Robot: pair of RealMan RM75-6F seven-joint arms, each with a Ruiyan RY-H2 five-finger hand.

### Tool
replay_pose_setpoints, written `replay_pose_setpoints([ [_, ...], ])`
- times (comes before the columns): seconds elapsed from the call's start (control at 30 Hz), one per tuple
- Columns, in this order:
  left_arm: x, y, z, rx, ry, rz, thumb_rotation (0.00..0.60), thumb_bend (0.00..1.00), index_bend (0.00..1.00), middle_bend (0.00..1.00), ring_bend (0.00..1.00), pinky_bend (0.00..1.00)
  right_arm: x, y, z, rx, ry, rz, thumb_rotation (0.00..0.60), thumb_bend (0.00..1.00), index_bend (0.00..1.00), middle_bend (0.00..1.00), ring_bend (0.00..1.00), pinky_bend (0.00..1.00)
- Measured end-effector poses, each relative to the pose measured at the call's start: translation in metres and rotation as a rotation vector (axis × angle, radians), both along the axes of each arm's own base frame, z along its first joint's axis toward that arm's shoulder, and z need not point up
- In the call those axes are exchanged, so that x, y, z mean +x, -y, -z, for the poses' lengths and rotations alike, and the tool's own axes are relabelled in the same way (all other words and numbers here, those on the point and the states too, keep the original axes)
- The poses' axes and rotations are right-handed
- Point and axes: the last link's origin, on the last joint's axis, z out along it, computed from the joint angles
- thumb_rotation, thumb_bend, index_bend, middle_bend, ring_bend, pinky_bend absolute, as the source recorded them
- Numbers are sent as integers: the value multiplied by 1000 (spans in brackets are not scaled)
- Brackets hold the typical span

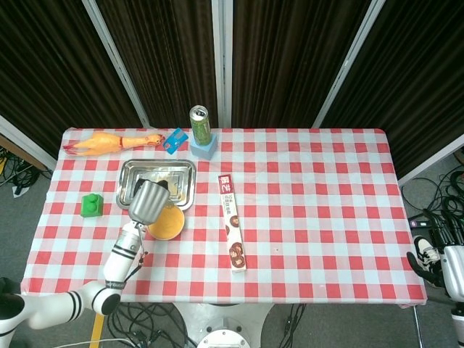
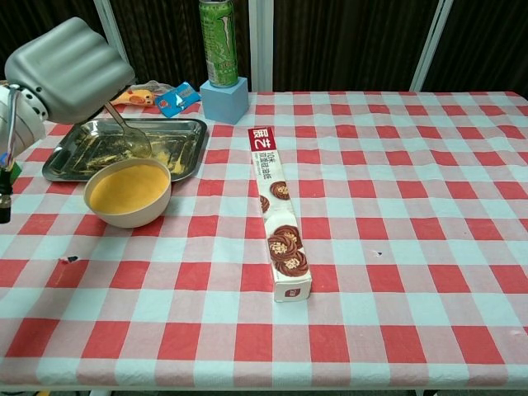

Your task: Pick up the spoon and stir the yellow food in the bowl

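Note:
A white bowl (image 1: 166,222) (image 2: 128,191) of yellow food (image 2: 129,186) sits on the checked cloth just in front of a steel tray (image 1: 156,164) (image 2: 195,125). My left hand (image 1: 148,201) (image 2: 68,70) hovers over the tray's front left part, behind the bowl, and grips the handle of a metal spoon (image 2: 125,130). The spoon slants down, and its scoop is in the air by the bowl's back rim. In the head view the hand hides all but the scoop end of the spoon. My right hand (image 1: 433,259) hangs off the table's right edge, holding nothing.
A green can (image 1: 200,123) (image 2: 217,41) stands on a blue block (image 2: 224,101) behind the tray. A long cookie box (image 1: 233,221) (image 2: 279,214) lies right of the bowl. A rubber chicken (image 1: 109,143), a blue card (image 1: 175,141) and a green block (image 1: 91,205) lie at the left.

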Motion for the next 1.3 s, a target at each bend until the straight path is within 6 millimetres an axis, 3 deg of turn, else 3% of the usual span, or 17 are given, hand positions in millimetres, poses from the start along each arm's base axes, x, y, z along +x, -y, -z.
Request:
replay_pose_setpoints([
  [0.47, -32, -55, -19, -128, 497, -422, 600, 401, 628, 915, 929, 999, -2, 2, 2, 8, 2, 6, 600, 245, 0, 133, 0, 0],
  [0.67, -40, -68, -21, -138, 524, -503, 600, 393, 539, 915, 929, 999, -3, 2, 2, 9, 4, 11, 600, 245, 0, 133, 0, 0],
  [1.0, -44, -70, -23, -146, 522, -548, 600, 367, 316, 860, 891, 990, -2, 4, 2, 12, 2, 7, 600, 245, 0, 133, 0, 0],
  [1.13, -45, -67, -32, -136, 589, -551, 600, 354, 298, 746, 748, 933, -2, 5, 2, 14, 3, 7, 600, 245, 0, 133, 0, 0],
  [1.2, -49, -64, -42, -117, 630, -539, 600, 344, 298, 650, 617, 812, -2, 5, 2, 18, 1, 11, 600, 245, 0, 132, 0, 0],
  [1.3, -59, -53, -60, -85, 675, -508, 600, 326, 298, 473, 412, 545, -3, 5, 2, 27, -1, 16, 600, 245, 0, 128, 0, 0],
])
